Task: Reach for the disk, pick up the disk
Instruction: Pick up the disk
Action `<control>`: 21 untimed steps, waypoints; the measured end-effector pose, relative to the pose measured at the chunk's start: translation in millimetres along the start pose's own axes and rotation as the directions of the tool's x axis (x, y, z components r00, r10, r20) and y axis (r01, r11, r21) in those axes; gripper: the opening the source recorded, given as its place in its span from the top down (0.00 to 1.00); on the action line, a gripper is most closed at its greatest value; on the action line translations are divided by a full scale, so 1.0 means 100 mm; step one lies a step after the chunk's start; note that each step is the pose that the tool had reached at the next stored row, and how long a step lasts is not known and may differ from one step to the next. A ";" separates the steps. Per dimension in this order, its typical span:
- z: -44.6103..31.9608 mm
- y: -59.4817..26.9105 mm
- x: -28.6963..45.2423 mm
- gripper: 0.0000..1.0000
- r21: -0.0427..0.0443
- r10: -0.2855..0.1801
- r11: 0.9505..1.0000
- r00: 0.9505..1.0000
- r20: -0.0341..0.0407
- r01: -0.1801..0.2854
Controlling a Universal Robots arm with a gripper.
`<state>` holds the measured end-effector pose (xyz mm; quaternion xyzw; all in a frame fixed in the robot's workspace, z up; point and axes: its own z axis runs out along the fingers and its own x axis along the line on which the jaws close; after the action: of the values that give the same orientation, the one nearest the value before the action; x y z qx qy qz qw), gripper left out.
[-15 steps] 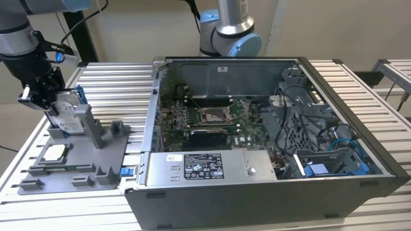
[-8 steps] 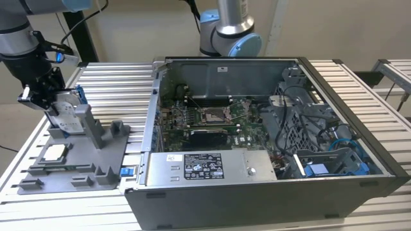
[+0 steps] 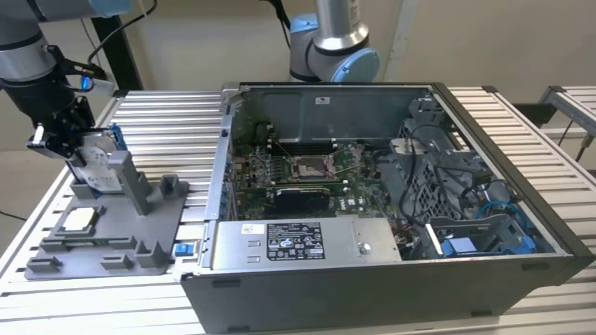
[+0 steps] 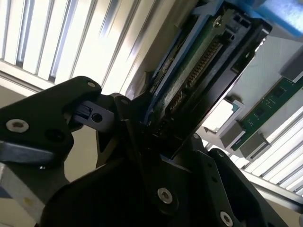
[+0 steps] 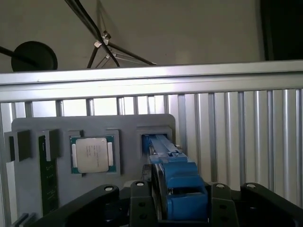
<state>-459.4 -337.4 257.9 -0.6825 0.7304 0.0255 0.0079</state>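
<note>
Slatted metal bench [image 3: 158, 118] carries one open computer case [image 3: 373, 293] and, at the exterior view's left, one grey fixture tray [image 3: 139, 230]. My hand [image 3: 72, 150] is closed on the disk [image 3: 97, 166], which stands on edge over the tray. In the second wrist view the fingers [image 4: 130, 137] clamp its two faces. I can't quite tell whether its lower edge has cleared the slot. I judge a straight lift along the slot, without twist, keeps the blue carrier from binding. Count: one disk, one processor chip [image 5: 91, 154], one hand.
</note>
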 end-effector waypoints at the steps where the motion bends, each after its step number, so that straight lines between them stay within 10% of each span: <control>1: 0.000 0.000 0.000 1.00 0.000 0.000 1.000 1.000 0.000 0.000; 21: -0.006 0.000 0.001 1.00 -0.004 -0.088 0.996 0.996 -0.009 0.088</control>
<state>-459.4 -337.5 258.4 -0.7143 0.6995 0.0233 0.0045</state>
